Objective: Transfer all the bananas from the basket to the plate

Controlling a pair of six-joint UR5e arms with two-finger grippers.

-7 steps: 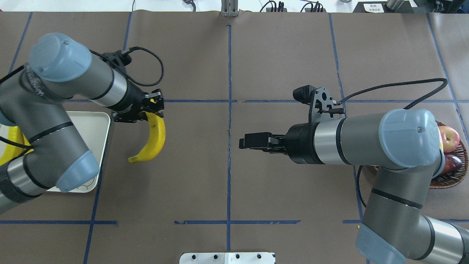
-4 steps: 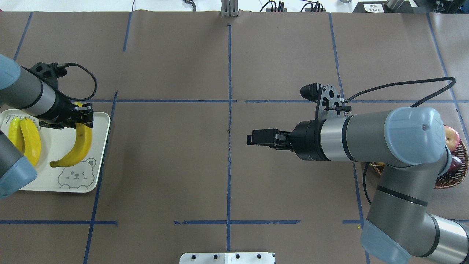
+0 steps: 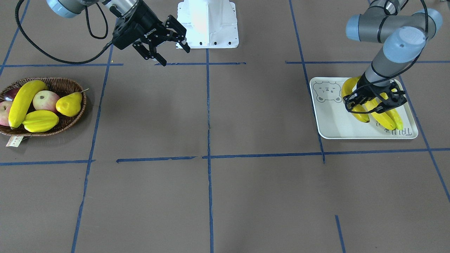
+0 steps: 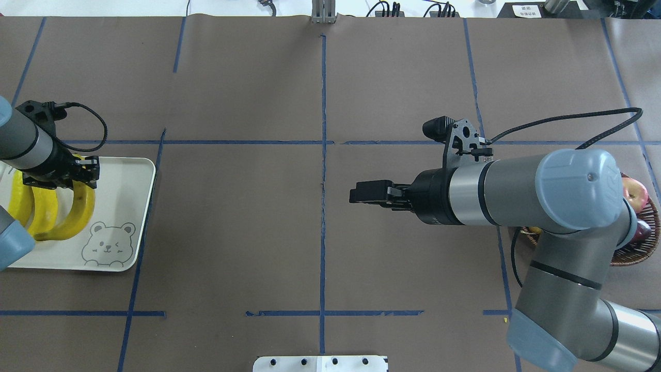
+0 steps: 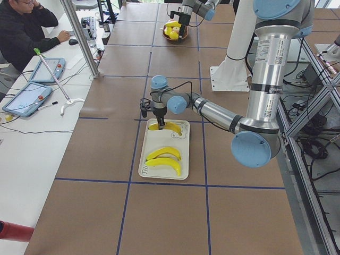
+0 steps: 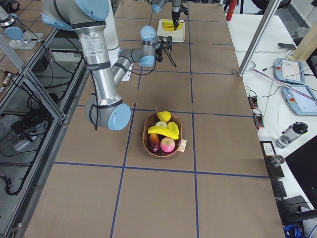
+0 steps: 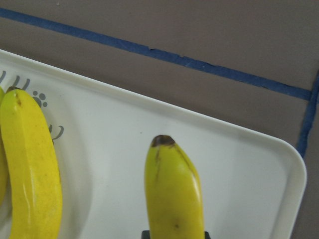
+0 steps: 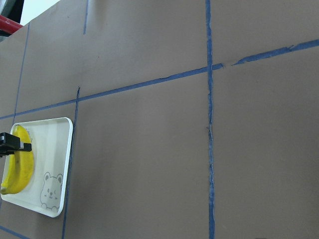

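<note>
Banana (image 4: 77, 212) three has swung in over your plate (image 4: 129, 206) at nine o'clock, beside two bananas (image 4: 45, 206), left gripper (image 4: 84, 174) still clamped on its end. Your right gripper (image 3: 171, 52) hangs wide open, empty; the last banana (image 3: 23, 102) waits in the basket (image 3: 70, 84) at three o'clock.

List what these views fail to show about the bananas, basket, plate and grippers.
Overhead: the right arm covers most of the basket, nearly hiding the fourth banana.
Overhead: the left arm covers the plate's lettering.
Left gripper: how hard it clamps the third banana is unclear.
Front view: the basket's tag is too small to read.
</note>
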